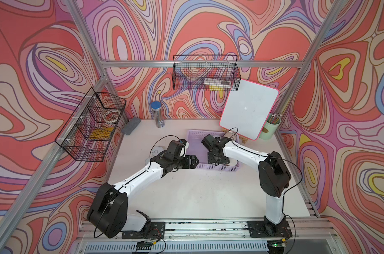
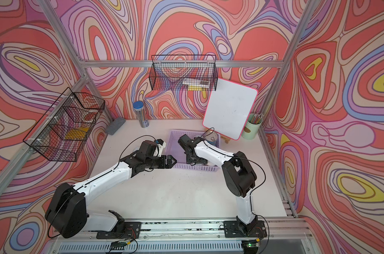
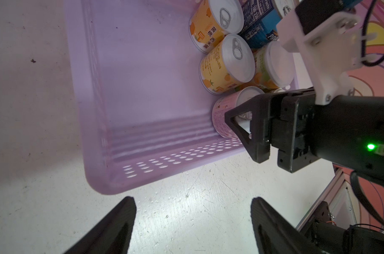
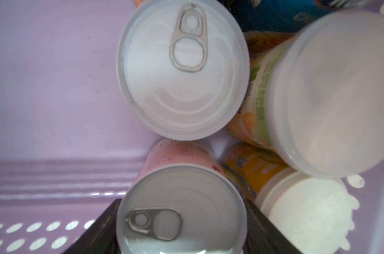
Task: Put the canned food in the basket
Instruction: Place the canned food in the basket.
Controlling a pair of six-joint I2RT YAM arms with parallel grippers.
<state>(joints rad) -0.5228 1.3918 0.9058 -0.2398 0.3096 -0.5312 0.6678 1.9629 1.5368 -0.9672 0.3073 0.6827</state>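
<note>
**A:** Inside the basket (image 3: 164,160), by its near wall, how does the pink can (image 3: 223,112) sit against the right claw (image 4: 181,204)?

**B:** Squarely between the black fingers (image 4: 103,235). The claw comes from above and is clamped on the can's sides.

**A:** And the left claw (image 3: 192,199)?

**B:** Its fingers are apart with nothing between them. It hovers over the desk (image 3: 33,110), just outside the basket's near left corner.

**A:** What crowds the pink one?

**B:** A yellow can (image 3: 226,66) stands just beside it on the far side, with a second yellow can (image 3: 208,33) beyond that. A blue can (image 3: 257,30) is farther back, and a green-labelled can (image 3: 272,63) sits tilted among them.

**A:** Which way does the pink can point?

**B:** It is upright, with its long axis vertical and its pull-tab lid facing up toward the wrist. Whether its base touches the basket floor, I cannot tell.
</note>
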